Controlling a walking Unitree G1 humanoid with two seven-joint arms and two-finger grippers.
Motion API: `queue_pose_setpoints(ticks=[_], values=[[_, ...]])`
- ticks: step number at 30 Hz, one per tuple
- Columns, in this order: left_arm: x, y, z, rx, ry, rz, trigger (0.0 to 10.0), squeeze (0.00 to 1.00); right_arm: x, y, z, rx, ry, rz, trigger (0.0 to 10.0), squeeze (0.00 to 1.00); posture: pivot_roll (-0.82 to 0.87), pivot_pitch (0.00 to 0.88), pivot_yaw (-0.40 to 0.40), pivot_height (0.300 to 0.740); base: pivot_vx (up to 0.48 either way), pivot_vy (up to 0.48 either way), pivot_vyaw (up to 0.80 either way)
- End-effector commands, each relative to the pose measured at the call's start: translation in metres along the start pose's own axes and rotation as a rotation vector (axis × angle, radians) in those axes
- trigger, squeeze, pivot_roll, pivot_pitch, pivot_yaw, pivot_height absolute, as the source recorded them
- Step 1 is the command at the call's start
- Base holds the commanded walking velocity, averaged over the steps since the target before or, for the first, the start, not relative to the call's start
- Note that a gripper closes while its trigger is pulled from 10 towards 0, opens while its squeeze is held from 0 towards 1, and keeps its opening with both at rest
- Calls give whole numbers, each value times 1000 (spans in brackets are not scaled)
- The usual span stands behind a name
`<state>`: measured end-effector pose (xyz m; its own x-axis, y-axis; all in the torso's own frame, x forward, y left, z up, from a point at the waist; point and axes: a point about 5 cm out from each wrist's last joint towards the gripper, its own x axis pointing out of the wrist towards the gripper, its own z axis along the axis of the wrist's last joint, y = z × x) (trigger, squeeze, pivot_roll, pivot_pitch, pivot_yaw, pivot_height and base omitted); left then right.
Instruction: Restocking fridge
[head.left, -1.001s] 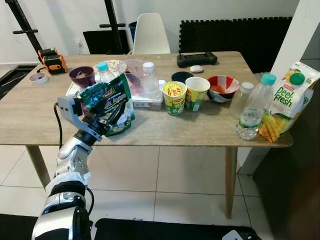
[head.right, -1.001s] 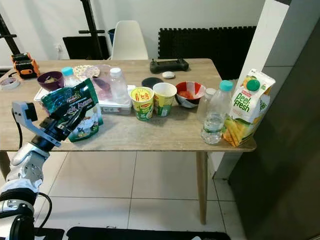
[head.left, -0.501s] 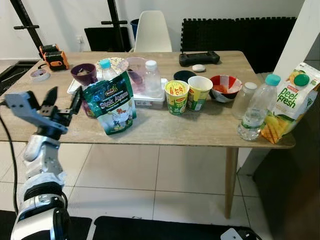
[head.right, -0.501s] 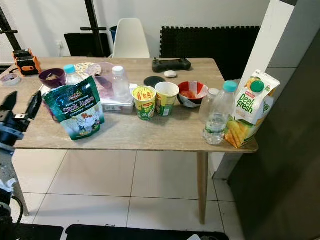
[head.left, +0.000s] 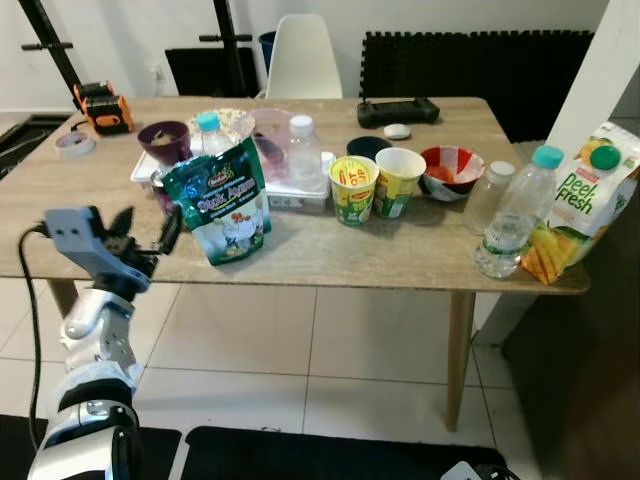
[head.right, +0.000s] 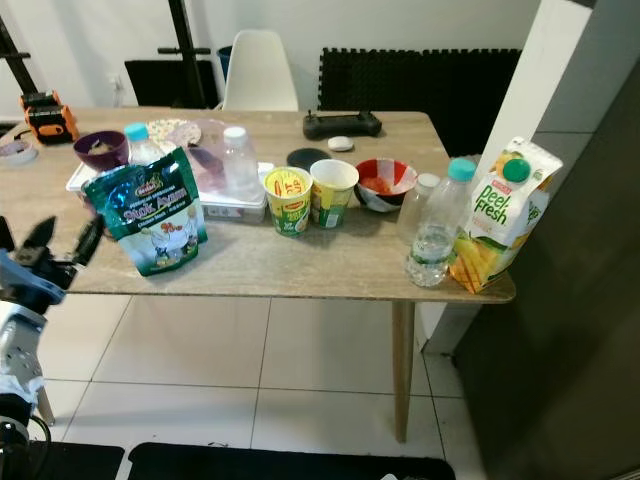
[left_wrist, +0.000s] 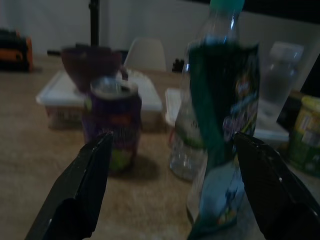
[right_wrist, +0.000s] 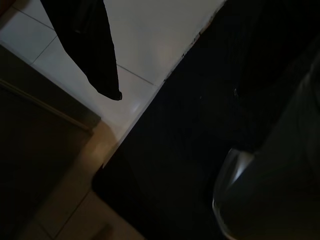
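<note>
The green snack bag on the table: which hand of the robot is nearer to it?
Left. The left hand is open at the table edge, just beside the green snack bag. The right hand hangs low over the floor tiles, away from the table.

A green snack pouch (head.left: 214, 203) stands upright near the front edge of the tabletop (head.left: 330, 250), toward its left end. It is dark green on top and has white writing and a picture on the lower part. A juice carton (head.left: 580, 200) with a green cap stands at the front right corner, leaning a little. Just beside it stands a clear water bottle (head.left: 512, 215) with a teal cap, close to the front edge.
</note>
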<state>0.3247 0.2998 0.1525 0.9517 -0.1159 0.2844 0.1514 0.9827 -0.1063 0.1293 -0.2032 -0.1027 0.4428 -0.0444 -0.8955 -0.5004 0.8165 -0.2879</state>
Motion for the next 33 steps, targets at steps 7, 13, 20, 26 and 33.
queue_pose_setpoints(ticks=[7, 13, 20, 26, 33], values=[[1, 3, 1, 9, 43, -48, 10000, 0, -5, -1, -21, -11, 30, -3, 10000, 0, -159, 229, -10, 740, 0, 0, 0], [11, -8, 6, -4, 38, -173, 10000, 0, -7, -4, -29, -12, 38, -12, 10000, 0, -176, 259, -13, 740, 0, 0, 0], [22, -29, 9, -7, 48, -341, 10000, 0, -7, -5, -24, -10, 16, -17, 10000, 0, -186, 271, -10, 740, 0, 0, 0], [29, -36, 9, -2, 73, -405, 10000, 0, -6, -4, -21, -11, 1, -16, 10000, 0, -193, 278, -8, 740, 0, 0, 0], [40, -39, 14, 27, 91, -405, 10000, 0, -7, -3, -24, -11, 0, -18, 10000, 0, -208, 289, -1, 740, 0, 0, 0]])
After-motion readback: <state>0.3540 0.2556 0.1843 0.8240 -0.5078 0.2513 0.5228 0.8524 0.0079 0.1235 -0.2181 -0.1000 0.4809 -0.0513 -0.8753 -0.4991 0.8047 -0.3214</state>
